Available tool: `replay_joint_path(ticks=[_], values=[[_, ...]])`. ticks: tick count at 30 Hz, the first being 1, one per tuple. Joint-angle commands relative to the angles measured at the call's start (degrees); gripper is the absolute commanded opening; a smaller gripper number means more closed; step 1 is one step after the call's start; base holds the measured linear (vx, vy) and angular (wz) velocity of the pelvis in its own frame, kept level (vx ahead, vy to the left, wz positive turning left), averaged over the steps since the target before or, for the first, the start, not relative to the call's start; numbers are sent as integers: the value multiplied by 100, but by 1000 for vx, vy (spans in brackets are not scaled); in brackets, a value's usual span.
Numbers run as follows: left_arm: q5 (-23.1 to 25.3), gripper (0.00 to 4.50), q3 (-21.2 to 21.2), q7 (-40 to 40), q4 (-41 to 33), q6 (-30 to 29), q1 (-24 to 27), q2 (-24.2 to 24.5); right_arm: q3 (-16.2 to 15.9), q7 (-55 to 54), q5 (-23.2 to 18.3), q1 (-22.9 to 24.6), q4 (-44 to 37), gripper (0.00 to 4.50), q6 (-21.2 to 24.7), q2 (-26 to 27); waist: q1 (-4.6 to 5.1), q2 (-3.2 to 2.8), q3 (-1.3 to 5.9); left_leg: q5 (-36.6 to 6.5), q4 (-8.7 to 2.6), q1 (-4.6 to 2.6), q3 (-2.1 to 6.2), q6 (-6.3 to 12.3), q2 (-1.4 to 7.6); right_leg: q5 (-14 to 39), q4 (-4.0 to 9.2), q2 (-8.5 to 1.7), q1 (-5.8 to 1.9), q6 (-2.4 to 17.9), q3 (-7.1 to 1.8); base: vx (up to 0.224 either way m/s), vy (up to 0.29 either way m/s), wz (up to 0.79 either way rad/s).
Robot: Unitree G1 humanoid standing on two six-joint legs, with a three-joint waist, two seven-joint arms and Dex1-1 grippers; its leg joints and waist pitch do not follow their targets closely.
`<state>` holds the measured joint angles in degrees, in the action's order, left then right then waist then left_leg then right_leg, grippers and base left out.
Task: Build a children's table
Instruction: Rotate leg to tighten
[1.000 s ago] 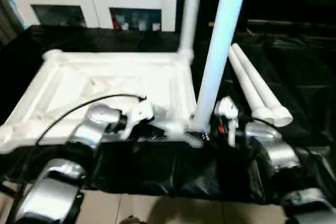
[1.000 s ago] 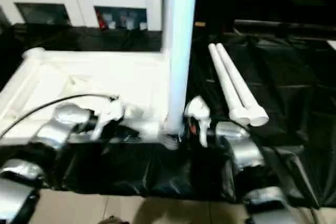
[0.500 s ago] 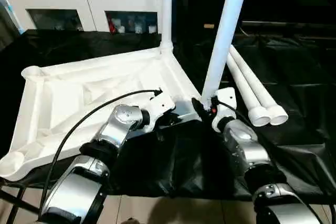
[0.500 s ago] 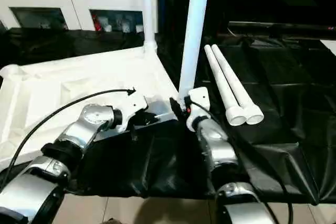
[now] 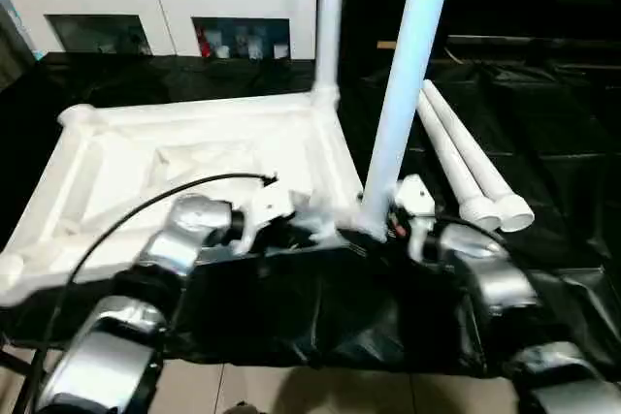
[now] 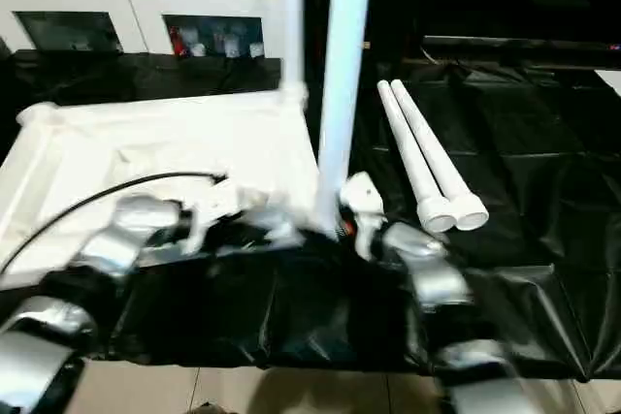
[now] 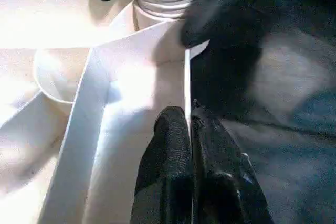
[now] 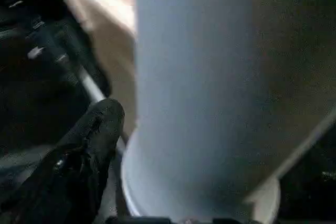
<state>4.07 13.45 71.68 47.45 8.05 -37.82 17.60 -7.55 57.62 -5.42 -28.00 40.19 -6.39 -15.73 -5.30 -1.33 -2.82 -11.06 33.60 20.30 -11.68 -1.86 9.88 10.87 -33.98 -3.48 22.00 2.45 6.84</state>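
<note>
The white table top [image 5: 194,157] lies underside up on the black-covered surface. One white leg [image 5: 330,16] stands in its far right corner socket. Another leg [image 5: 403,94] stands upright in the near right corner. My left gripper [image 5: 296,230] is at the near edge, shut on the top's thin rim wall [image 7: 186,77]. My right gripper [image 5: 383,225] is at the base of the near leg [image 8: 199,77], open, with black fingers [image 7: 220,3] on either side of its ribbed end. Two loose legs [image 5: 466,167] lie side by side to the right.
A white cabinet with glass doors [image 5: 165,7] stands behind the work surface. Black cloth [image 5: 543,94] covers the surface and hangs over the front edge above the tiled floor [image 5: 291,390]. A black cable [image 5: 146,206] arcs over my left forearm.
The table top has swung slightly, but the camera has hardly moved. Both grippers stay at the near right corner, and the near leg stays upright there.
</note>
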Motion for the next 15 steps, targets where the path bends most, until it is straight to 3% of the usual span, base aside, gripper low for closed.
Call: replay_joint_path(ticks=[1,2,6,7,15], values=[[-215,0,82,398,-83,171,69,-31,-236,632,-140,79,-244,394,166,-67,-46,70,319,-1047,-359,-27,220,532,456,1991,518,-700,-259,741,-445,0,0,0],[-223,0,81,431,-82,177,69,-12,-250,710,-154,86,-266,369,182,-93,-43,74,312,-1044,-367,-23,224,535,459,2008,519,-691,-253,736,-442,0,0,0],[-366,0,55,789,-167,95,90,122,-350,1315,-323,120,-484,356,517,-284,-58,82,327,-990,-367,-27,225,526,470,1847,491,-684,-255,810,-442,0,0,0],[-386,0,71,915,-214,46,96,170,-389,1506,-392,125,-561,327,681,-334,-69,79,328,-965,-367,-28,226,545,470,1812,483,-685,-260,826,-443,0,0,0],[-345,0,66,1050,-111,91,56,226,-447,1689,-398,156,-654,276,756,-378,-119,77,334,-919,-365,-41,221,462,470,1816,483,-688,-245,812,-438,0,0,0]])
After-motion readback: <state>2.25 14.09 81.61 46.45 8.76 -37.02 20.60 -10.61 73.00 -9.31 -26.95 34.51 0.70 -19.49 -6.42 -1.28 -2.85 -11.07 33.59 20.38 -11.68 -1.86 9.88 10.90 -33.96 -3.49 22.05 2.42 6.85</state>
